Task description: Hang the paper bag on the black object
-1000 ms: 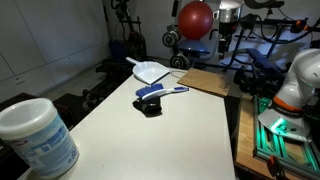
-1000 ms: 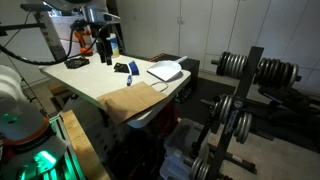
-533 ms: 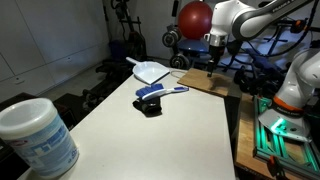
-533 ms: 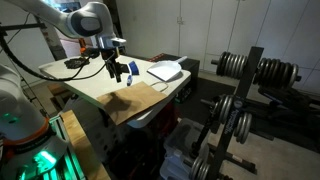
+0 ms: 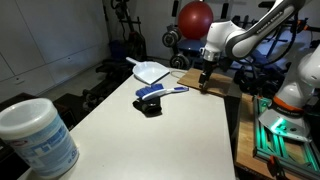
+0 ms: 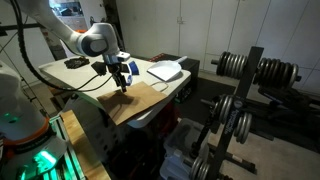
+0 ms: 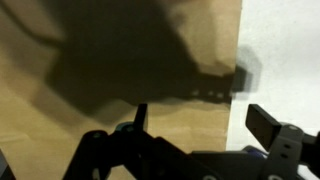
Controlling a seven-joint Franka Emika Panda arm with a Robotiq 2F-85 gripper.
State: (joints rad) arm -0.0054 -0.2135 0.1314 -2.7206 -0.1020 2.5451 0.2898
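Note:
The tan paper bag [image 5: 188,79] lies flat at the table's far corner, and it also shows in the other exterior view [image 6: 140,103]. My gripper [image 5: 204,87] is low over it in both exterior views [image 6: 123,88]. In the wrist view my open gripper [image 7: 203,120] straddles the bag's [image 7: 40,110] edge, one finger over the paper and one over the white table. Nothing is between the fingers. The black object [image 5: 150,108] stands mid-table with a blue brush [image 5: 165,92] lying across it.
A white dustpan [image 5: 150,71] lies beyond the black object, also visible in the other exterior view [image 6: 165,70]. A white tub [image 5: 35,140] stands at the near corner. A weight rack [image 6: 240,90] stands off the table past the bag's edge.
My arm has swung in and come down from well above the table to just over the paper bag. The bag and the other things have not moved.

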